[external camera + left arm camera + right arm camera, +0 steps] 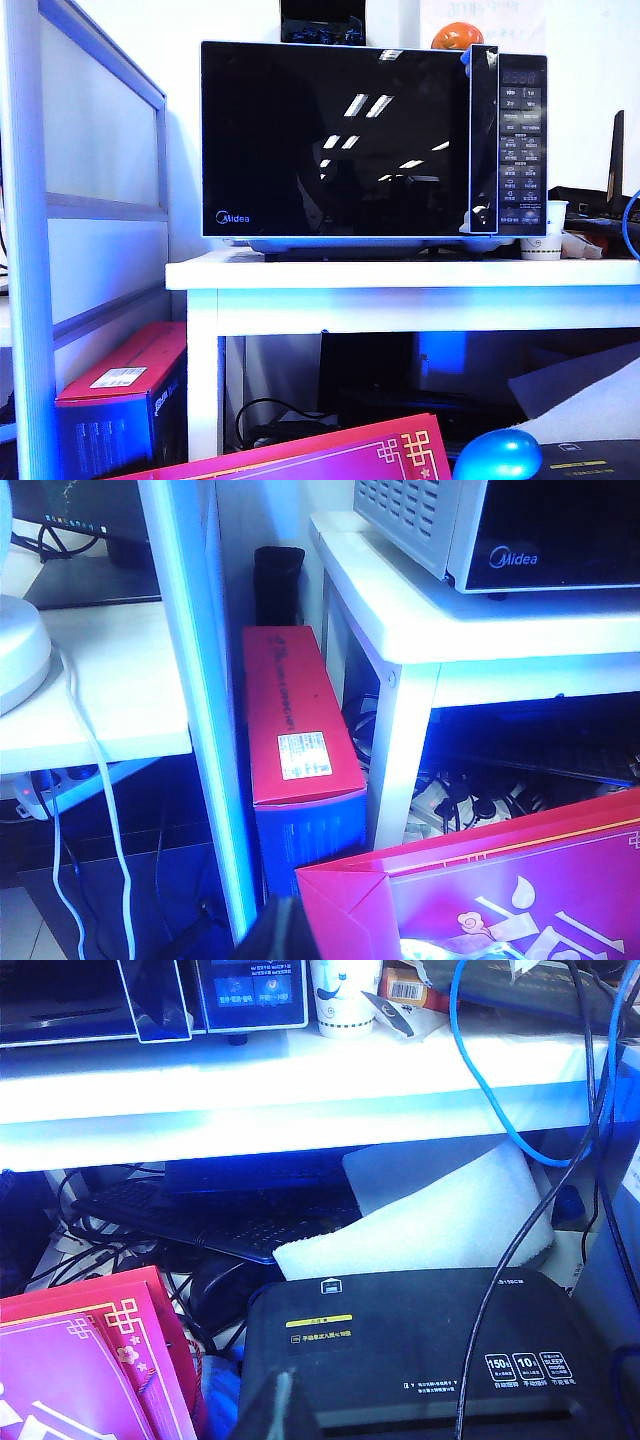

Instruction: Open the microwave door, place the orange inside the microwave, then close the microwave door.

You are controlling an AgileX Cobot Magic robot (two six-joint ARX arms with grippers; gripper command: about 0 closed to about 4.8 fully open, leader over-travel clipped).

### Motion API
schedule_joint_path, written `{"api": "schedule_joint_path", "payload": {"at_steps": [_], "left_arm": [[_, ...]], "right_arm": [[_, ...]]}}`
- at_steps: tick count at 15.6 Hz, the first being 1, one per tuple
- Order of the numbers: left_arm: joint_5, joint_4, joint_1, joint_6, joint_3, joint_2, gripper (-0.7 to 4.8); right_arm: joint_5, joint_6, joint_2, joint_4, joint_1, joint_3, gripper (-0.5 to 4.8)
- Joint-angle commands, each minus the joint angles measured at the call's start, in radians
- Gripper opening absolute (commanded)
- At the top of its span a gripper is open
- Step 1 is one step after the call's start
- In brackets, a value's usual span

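The black Midea microwave point(370, 140) stands on a white table point(400, 275). Its glossy door point(335, 140) is shut, with the handle strip point(484, 140) beside the button panel point(522, 145). The orange point(455, 36) rests on top of the microwave, near its back right. Neither gripper shows in the exterior view. My left gripper point(285, 935) is low down beside a pink bag, its dark tips together, far below the microwave point(500, 530). My right gripper point(283, 1410) hangs shut over a black machine, well under the table edge and the microwave point(150, 995).
A red box point(120, 385) stands under the table's left side by a partition frame point(25, 250). A pink gift bag point(330, 455) and a shiny blue object point(497, 455) lie low in front. A paper cup point(545, 235), a black shredder point(420, 1350) and a blue cable point(480, 1070) are on the right.
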Motion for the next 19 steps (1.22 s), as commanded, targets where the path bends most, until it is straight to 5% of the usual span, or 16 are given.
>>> {"api": "schedule_joint_path", "payload": {"at_steps": [1,5,8,11,14,19], "left_arm": [[0.005,-0.018,0.000,-0.003,-0.002,-0.003,-0.04],[0.005,-0.018,0.000,-0.013,-0.002,-0.003,-0.04],[0.008,0.129,0.000,-0.229,0.035,-0.003,-0.04],[-0.072,0.147,0.001,-0.325,0.268,0.041,-0.04],[-0.029,0.124,0.000,-0.291,0.694,0.389,-0.04],[0.438,-0.209,0.000,-0.241,1.538,0.964,-0.04]], "right_arm": [[-0.007,0.003,-0.002,0.003,0.000,-0.008,-0.01],[-0.028,0.002,-0.002,0.008,0.000,-0.008,-0.01],[-0.201,0.005,-0.002,0.148,0.001,-0.005,-0.01],[-0.205,0.093,-0.002,0.090,0.001,0.137,-0.01],[-0.129,0.093,0.038,0.036,0.000,0.383,-0.01],[-0.069,0.091,0.308,-0.018,0.000,0.743,-0.01]]}}
